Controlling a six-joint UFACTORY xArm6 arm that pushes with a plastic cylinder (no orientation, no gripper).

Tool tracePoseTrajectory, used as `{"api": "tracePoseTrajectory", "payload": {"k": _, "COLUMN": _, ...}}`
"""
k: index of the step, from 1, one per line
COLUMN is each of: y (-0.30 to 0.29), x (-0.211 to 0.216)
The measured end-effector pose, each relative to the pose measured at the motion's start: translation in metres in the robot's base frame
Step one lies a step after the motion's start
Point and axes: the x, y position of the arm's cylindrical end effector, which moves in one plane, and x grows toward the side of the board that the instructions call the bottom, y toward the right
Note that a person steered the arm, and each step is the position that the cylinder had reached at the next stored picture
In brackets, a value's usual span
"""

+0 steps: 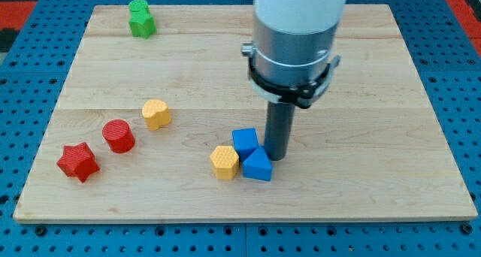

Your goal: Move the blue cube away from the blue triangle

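Sitting low and centre on the desk [376, 77], the blue cube [244, 141] is touching the blue triangle [257, 165] just below and to its right. It also touches a yellow hexagonal block [225, 161] at its lower left. The three form one tight cluster.

Cube is turned a bit off the desk edges, one corner toward the view's bottom. No clear long axis; it's roughly equal-sided. Triangle's ridge points toward the view's top.

Rod's tip [276, 158] is down on the desk, right against the cube's right side and just above the triangle's right corner. No claw on this arm, just the bare rod, so nothing is held.

Count: 2 blue, 2 yellow, 2 red, 2 green; eight blocks. No containers, everything lies loose on the desk.

Further out: second yellow block [156, 113] left of centre, red cylinder [118, 135] beside it, red star [77, 161] near the left bottom corner. Green blocks sit well apart at the view's top left, one looks star-like.
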Motion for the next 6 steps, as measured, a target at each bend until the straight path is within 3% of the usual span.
{"api": "tracePoseTrajectory", "payload": {"k": 3, "y": 0.018, "x": -0.019}}
{"api": "tracePoseTrajectory", "payload": {"k": 6, "y": -0.027, "x": -0.022}}
